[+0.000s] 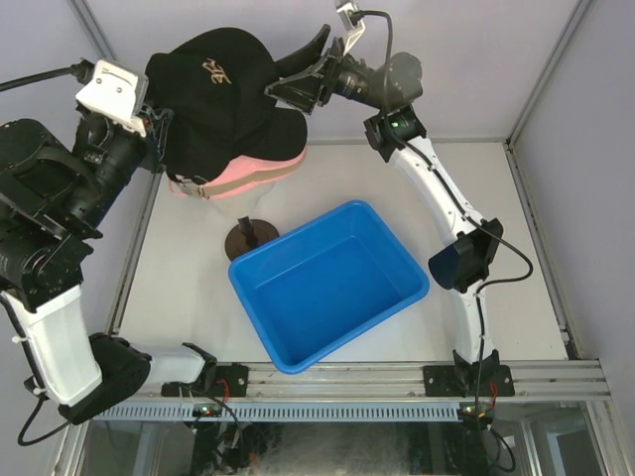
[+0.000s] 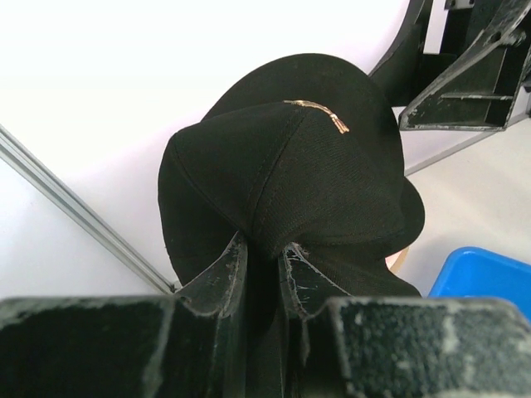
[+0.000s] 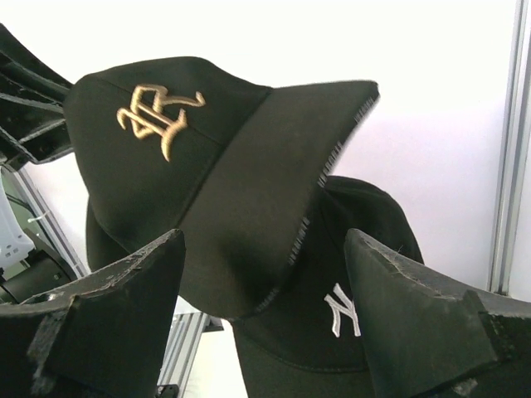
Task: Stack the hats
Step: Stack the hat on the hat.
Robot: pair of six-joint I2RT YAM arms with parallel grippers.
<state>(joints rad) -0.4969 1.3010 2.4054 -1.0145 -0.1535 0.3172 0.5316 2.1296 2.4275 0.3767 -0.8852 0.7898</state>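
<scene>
Nearest the arm bases, a blue bin (image 1: 327, 288) sat on the white desk (image 1: 179, 288). Just beyond its far corner stood a brown base (image 1: 250, 236), touching or almost touching the bin's rim. Above that base the hats were piled up: a pink cap (image 1: 263, 164) with its brim pointing right, a tan cap (image 1: 193, 186) showing at the left edge, and over them a black NY cap (image 3: 332, 315).

Higher and farther back hung the black cap with the gold mark (image 1: 213, 74), over the pile and partly covering it. The left hand (image 2: 264, 249) was at its left rear, jaws drawn narrow and pinching a fold of the black fabric between them. The right hand (image 1: 298, 77) faced it from the opposite side with its jaws spread wide; the cap's brim reached into the gap between the two fingers (image 3: 133, 290), and I could not tell whether either one touched it.
</scene>
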